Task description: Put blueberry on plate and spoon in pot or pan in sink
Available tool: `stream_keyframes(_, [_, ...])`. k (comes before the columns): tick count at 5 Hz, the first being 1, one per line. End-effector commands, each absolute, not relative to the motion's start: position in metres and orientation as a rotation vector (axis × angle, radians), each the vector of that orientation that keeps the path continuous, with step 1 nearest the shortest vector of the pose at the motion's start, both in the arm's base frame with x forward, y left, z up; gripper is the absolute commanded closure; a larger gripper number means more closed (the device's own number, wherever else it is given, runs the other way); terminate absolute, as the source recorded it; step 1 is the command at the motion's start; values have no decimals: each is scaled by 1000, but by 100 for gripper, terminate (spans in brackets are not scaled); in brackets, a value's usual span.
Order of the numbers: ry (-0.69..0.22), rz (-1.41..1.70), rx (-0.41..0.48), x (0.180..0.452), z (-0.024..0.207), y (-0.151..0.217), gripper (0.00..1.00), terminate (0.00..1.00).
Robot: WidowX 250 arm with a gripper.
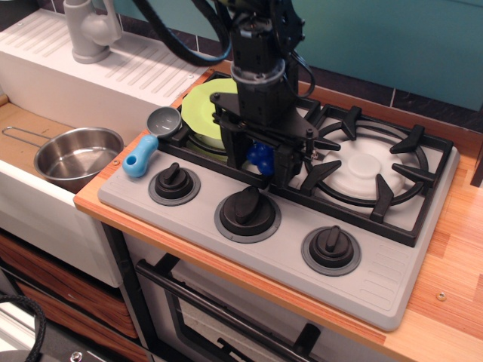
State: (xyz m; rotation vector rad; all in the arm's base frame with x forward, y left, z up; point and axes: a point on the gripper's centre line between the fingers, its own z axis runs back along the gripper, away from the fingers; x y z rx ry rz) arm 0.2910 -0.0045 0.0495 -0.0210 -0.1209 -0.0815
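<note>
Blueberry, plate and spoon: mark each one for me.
blueberry point(260, 156), main camera view, on the berries visible between the claw fingers.
plate point(202, 113), main camera view, bare left part.
spoon point(141, 159), main camera view, blue handle.

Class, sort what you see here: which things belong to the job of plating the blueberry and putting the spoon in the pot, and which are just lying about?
Job: blueberry, plate, spoon, pot, sink, gripper.
Lying about: stove knobs, burner grate, faucet.

No legible txt or labels, prob. none.
</note>
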Motion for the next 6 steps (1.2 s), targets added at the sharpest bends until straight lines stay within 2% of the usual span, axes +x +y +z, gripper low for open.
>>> stream_keyframes(1, [-197, -98, -8, 303, 77, 8, 100, 0])
stream_keyframes(3, [-207, -148, 8, 330, 87, 33, 100, 0])
stream_keyframes(6, [-198, -201, 2, 358, 90, 76, 100, 0])
